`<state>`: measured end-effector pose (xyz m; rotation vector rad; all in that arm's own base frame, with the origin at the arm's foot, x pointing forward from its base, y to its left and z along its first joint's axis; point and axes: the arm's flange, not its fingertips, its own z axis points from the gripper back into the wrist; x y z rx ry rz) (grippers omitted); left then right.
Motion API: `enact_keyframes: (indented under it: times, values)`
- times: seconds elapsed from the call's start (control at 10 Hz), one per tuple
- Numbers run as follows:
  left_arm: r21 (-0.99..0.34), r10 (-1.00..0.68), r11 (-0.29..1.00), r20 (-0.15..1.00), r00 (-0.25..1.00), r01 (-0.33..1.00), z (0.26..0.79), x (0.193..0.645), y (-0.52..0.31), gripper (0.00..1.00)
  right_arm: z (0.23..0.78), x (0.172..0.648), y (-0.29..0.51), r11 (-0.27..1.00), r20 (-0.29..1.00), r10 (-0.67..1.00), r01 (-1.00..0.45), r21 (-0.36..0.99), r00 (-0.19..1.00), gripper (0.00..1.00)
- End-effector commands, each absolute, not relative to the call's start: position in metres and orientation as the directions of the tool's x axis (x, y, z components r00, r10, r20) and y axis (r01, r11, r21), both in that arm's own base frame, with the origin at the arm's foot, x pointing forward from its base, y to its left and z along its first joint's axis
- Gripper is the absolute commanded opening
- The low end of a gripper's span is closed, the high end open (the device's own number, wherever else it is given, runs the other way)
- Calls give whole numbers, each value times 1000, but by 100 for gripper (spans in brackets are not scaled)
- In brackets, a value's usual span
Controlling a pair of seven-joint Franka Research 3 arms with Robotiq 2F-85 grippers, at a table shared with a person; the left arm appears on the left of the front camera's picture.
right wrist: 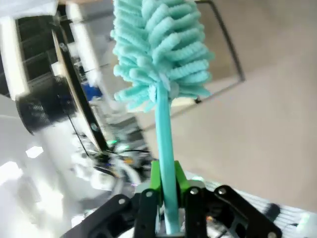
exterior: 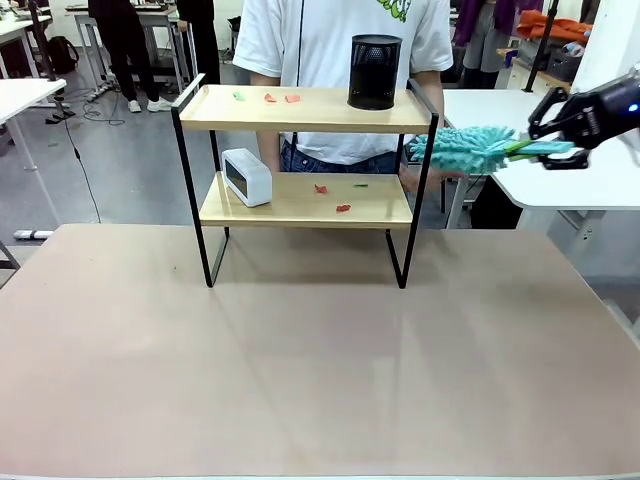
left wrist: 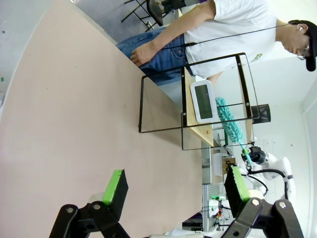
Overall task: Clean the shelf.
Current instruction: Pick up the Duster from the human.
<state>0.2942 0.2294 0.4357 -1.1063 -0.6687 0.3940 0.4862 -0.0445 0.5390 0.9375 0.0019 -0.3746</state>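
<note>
The right gripper (exterior: 548, 148) is clamped on the handle of a teal duster (exterior: 465, 148). The duster's head is out ahead of the gripper, just beside an end post of the shelf (exterior: 320, 118). Scraps (exterior: 343, 207) lie on both boards beyond, so sweeping looks not yet begun. Next, the head must clear that post. The left gripper (left wrist: 176, 184) hangs wide open.

The left gripper (left wrist: 176, 184) hangs with jaws spread wide over a tan table (left wrist: 74, 124), facing the shelf (left wrist: 195, 130), a white clock (left wrist: 203, 101) on one board, a teal duster (left wrist: 229, 119) by its frame, a person (left wrist: 223, 25) behind.
</note>
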Motion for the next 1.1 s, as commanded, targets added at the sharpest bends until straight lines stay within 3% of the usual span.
enact_keyframes:
  times: [0.0, 0.2, 0.3, 0.6, 0.8, 0.9, 1.0]
  values:
    - [-909, 596, 412, 322, 736, 64, 436, 294, 229, 100, 589, 429, -56, 783, 117, -205, 91, 616, 972, 0]
    - [-909, 596, 412, 322, 736, 64, 436, 294, 229, 100, 616, 377, -80, 881, 277, -170, 20, 473, 946, 0]
    - [-909, 596, 412, 322, 736, 64, 436, 294, 229, 100, 622, 355, -96, 884, 300, -127, -30, 466, 945, 0]
    - [-909, 596, 412, 322, 736, 64, 436, 294, 229, 100, 620, 296, -146, 834, 268, 34, -175, 524, 963, 0]
    - [-909, 596, 412, 322, 736, 64, 436, 294, 229, 100, 608, 282, -168, 785, 187, 173, -250, 566, 967, 0]
    - [-909, 596, 412, 322, 736, 64, 436, 294, 229, 100, 598, 291, -171, 771, 148, 148, -208, 602, 978, 0]
    - [-909, 596, 412, 322, 736, 64, 436, 294, 229, 100, 607, 276, -159, 798, 240, 75, -202, 568, 968, 0]
